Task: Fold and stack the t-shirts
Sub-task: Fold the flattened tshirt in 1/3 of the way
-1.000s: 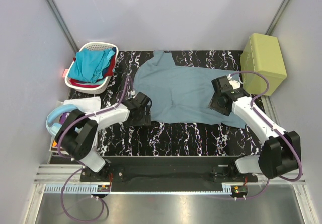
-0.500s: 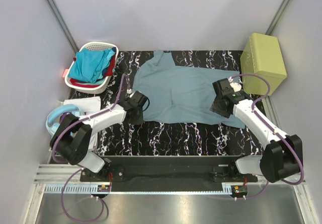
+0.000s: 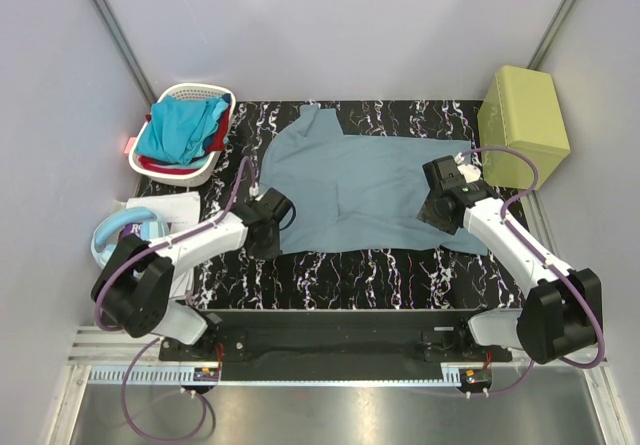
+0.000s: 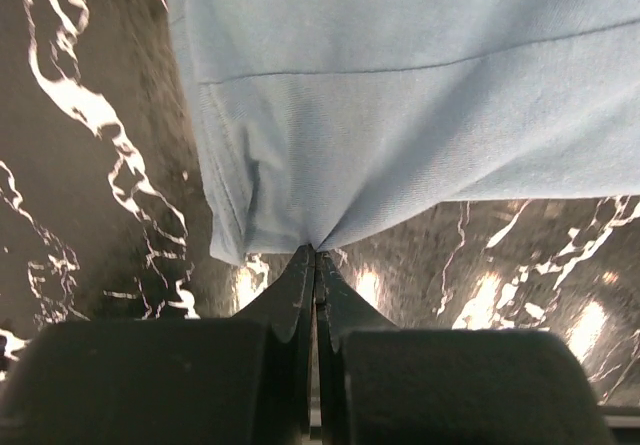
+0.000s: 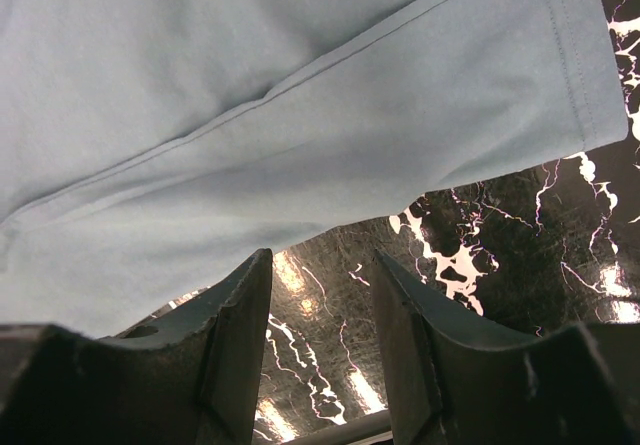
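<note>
Top: noted grey-blue t-shirt [image 3: 360, 180] spread mid-table; left arm stretched to its 7 o'clock corner, right arm bent at 3 o'clock edge.
Left wrist: found left gripper [image 4: 315, 265] pinched tight on hem.
Right wrist: found right gripper [image 5: 322, 265] parted, hovering by shirt's edge.

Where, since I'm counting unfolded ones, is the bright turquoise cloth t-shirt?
In the top view, the bright turquoise cloth t-shirt lies heaped in the white plastic laundry basket at the far left.

Black white-veined tabletop [image 3: 350, 270]; pale grey walls [image 3: 330, 25] behind; shiny metal surface [image 3: 330, 410] at near edge, perhaps floor.
</note>
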Available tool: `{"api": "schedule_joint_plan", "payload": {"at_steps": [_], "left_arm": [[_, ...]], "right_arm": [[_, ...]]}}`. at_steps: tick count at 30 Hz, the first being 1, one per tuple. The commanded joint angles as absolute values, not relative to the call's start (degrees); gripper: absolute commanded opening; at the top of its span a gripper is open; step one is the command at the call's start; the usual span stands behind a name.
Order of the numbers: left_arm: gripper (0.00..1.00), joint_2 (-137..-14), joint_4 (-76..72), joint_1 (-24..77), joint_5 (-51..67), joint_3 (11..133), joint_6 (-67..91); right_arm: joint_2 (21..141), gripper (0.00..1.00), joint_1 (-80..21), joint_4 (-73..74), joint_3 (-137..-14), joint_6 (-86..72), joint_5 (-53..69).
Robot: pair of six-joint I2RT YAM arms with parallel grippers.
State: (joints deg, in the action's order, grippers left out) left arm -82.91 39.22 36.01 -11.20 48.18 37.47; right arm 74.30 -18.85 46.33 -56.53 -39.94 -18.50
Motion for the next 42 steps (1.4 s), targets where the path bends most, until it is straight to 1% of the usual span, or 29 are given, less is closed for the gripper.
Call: {"api": "schedule_joint_plan", "payload": {"at_steps": [1,5,10,15,19,24,27,29,30,31,33,34,35,37,38,40,42], "left_arm": [[0.0,-81.74,43.15,37.0,-9.23,47.81,38.41],[0.0,-79.98,46.05,38.58,-6.07,46.15,40.07],[0.0,-79.28,50.17,39.9,-5.71,45.26,41.83],[0.0,-78.84,55.54,39.9,-6.41,46.58,44.91],[0.0,-75.95,59.32,39.55,-7.91,46.76,45.97],[0.0,-75.32,59.59,37.53,-7.38,45.88,46.49],[0.0,-76.11,59.59,37.35,-8.43,46.49,46.84],[0.0,-76.72,59.24,37.35,-9.83,47.54,46.67],[0.03,-77.16,58.98,37.27,-10.19,48.24,46.15],[0.15,-77.43,58.8,37.27,-10.98,49.12,45.71],[0.27,-77.43,57.93,37.18,-13.35,52.28,43.86],[0.38,-77.08,57.14,37.18,-14.23,53.6,43.51],[0.71,-76.82,56.43,37.18,-15.98,56.48,42.72],[0.97,-76.38,53.81,37.0,-17.92,59.49,41.49],[0.99,-76.72,52.75,36.91,-19.15,62.72,39.31],[0.99,-79.26,50.03,35.34,-19.68,66.34,37.1],[0.99,-82.43,48.44,32.63,-19.25,71.87,33.94]], "right_arm": [[73.65,0.51,-19.25,45.53,-56.78,-40.96,-19.25],[72.69,0.51,-19.25,45.44,-56.6,-40.96,-19.77],[72.77,0.51,-19.25,45.61,-56.51,-41.04,-19.86],[73.39,0.51,-19.25,45.7,-57.3,-40.87,-19.95],[74.09,0.51,-19.25,45.79,-57.92,-40.61,-20.48],[75.67,0.51,-19.25,45.97,-58.71,-40.52,-21.01],[75.85,0.53,-19.25,46.4,-59.06,-40.52,-21.35],[75.24,0.58,-19.34,47.37,-59.24,-40.69,-22.76],[74.97,0.6,-19.25,47.55,-59.24,-40.52,-23.37],[74.71,0.62,-19.16,47.55,-59.33,-39.73,-24.42],[74.97,0.66,-19.16,47.64,-60.9,-38.5,-25.4],[76.1,0.67,-19.07,47.64,-61.87,-38.24,-25.92],[76.72,0.68,-18.99,47.55,-64.14,-38.15,-26.28],[80.04,0.68,-18.11,47.29,-67.22,-37.88,-25.85],[81.37,0.68,-17.76,47.02,-70.54,-37.88,-25.58],[86.36,0.68,-16.88,46.23,-74.42,-37.53,-24.79],[90.59,0.68,-14.34,45.44,-81.19,-37.7,-22.95]]}}
